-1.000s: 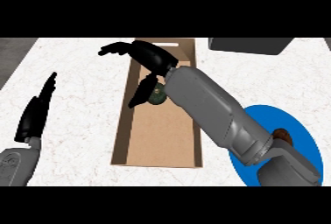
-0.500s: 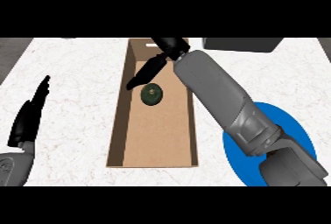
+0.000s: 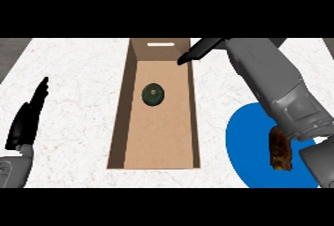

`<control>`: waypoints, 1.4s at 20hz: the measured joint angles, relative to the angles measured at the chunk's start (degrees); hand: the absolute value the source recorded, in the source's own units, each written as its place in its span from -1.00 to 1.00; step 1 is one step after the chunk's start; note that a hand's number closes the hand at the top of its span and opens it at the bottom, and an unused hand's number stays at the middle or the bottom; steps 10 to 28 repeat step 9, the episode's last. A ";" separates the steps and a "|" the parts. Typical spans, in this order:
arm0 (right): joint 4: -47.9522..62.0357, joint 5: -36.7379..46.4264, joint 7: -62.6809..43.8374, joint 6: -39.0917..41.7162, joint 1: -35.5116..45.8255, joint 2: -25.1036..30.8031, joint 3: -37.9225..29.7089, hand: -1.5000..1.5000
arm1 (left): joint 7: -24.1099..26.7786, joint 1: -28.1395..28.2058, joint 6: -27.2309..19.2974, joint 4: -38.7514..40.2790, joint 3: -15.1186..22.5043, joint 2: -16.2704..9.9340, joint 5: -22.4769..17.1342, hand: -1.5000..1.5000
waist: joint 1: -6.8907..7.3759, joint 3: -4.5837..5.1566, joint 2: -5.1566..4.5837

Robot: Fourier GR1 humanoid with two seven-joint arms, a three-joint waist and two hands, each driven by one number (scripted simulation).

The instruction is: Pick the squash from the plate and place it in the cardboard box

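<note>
Green squash (image 3: 153,94) inside cardboard box (image 3: 130,110); right hand (image 3: 198,50) released above box rim; left hand (image 3: 27,117) resting, fingers straight

The right hand (image 3: 198,50) sits at one o'clock with fingers straight and pointing toward nine, while the left hand (image 3: 29,117) rests open at nine o'clock.

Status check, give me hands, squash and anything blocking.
Right hand open, clear above the cardboard box. Left hand open, resting at left edge. Squash lying inside the box. Nothing blocking; brown item remains on blue plate.
</note>
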State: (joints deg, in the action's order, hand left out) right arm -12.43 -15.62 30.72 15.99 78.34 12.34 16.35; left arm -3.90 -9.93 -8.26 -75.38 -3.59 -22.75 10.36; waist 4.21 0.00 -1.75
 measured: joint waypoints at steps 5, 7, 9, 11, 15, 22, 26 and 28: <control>3.34 0.94 2.92 4.89 0.17 6.34 -0.54 -1.00 | 0.10 -0.43 0.28 -0.27 -0.01 0.00 0.11 0.00 | 0.44 -0.04 -0.35; 4.21 1.66 4.66 6.85 -0.44 8.45 -0.27 -1.00 | 0.13 -0.08 0.03 -0.69 0.25 0.38 0.36 0.00 | 0.77 -0.07 -0.49; 4.65 2.80 6.36 9.18 -1.01 10.87 0.52 -1.00 | -0.16 -0.65 0.17 -0.84 0.33 0.35 0.43 0.00 | 1.04 -0.09 -0.75; 4.65 2.80 6.36 9.18 -1.01 10.87 0.52 -1.00 | -0.16 -0.65 0.17 -0.84 0.33 0.35 0.43 0.00 | 1.04 -0.09 -0.75; 4.65 2.80 6.36 9.18 -1.01 10.87 0.52 -1.00 | -0.16 -0.65 0.17 -0.84 0.33 0.35 0.43 0.00 | 1.04 -0.09 -0.75; 4.65 2.80 6.36 9.18 -1.01 10.87 0.52 -1.00 | -0.16 -0.65 0.17 -0.84 0.33 0.35 0.43 0.00 | 1.04 -0.09 -0.75; 4.65 2.80 6.36 9.18 -1.01 10.87 0.52 -1.00 | -0.16 -0.65 0.17 -0.84 0.33 0.35 0.43 0.00 | 1.04 -0.09 -0.75; 4.65 2.80 6.36 9.18 -1.01 10.87 0.52 -1.00 | -0.16 -0.65 0.17 -0.84 0.33 0.35 0.43 0.00 | 1.04 -0.09 -0.75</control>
